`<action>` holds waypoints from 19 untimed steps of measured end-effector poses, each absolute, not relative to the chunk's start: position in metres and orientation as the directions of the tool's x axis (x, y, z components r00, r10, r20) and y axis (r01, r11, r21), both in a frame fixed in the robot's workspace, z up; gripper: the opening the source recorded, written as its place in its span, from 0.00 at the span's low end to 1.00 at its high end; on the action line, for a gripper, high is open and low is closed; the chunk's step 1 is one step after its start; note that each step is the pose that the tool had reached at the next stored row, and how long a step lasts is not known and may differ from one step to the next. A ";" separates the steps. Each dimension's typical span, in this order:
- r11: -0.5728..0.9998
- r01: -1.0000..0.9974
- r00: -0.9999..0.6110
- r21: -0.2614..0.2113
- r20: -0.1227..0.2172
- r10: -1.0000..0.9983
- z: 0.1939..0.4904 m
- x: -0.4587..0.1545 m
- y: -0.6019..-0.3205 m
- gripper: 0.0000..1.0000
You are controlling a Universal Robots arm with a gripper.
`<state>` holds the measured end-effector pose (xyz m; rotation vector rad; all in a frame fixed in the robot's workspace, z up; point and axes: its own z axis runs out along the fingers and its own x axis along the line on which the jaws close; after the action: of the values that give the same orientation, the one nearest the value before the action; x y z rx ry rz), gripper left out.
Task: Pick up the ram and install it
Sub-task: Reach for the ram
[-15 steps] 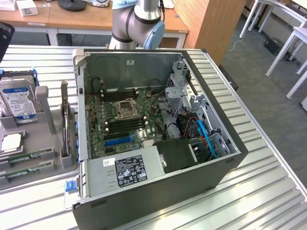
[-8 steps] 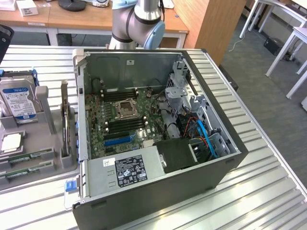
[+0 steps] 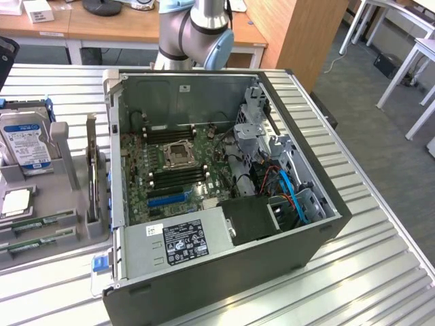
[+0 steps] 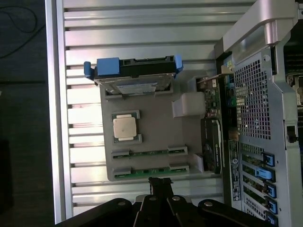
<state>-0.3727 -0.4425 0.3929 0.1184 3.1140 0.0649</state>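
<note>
Two ram sticks lie side by side in slots of a grey tray (image 4: 156,118): one ram stick (image 4: 147,152) closer to the CPU chip and a second ram stick (image 4: 144,171) at the tray's outer edge. In the exterior view the same sticks (image 3: 35,225) sit at the exterior view's left, beside the open computer case (image 3: 224,272). My gripper (image 4: 160,181) hangs high above the tray with its dark fingers pressed together and nothing between them. Its tips line up just beyond the outer stick.
The tray also holds a hard drive (image 4: 135,78) with blue clips, a square CPU chip (image 4: 124,127) and an upright expansion card (image 4: 211,142). Inside the case, the motherboard (image 3: 146,180) shows dark memory slots (image 3: 178,178) beside the CPU socket (image 3: 180,153). The ribbed metal table (image 3: 380,272) surrounds everything.
</note>
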 end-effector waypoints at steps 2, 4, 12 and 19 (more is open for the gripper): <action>0.996 0.075 -0.997 0.043 -0.023 0.076 0.393 -0.373 -0.443 0.11; 0.996 0.075 -0.997 0.043 -0.023 0.076 0.393 -0.371 -0.443 0.11; 0.996 0.075 -0.997 0.043 -0.023 0.076 0.393 -0.369 -0.443 0.11; 0.996 0.075 -0.997 0.043 -0.023 0.076 0.393 -0.369 -0.443 0.11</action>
<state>-0.3685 -0.4426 0.3927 0.1183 3.1140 0.0649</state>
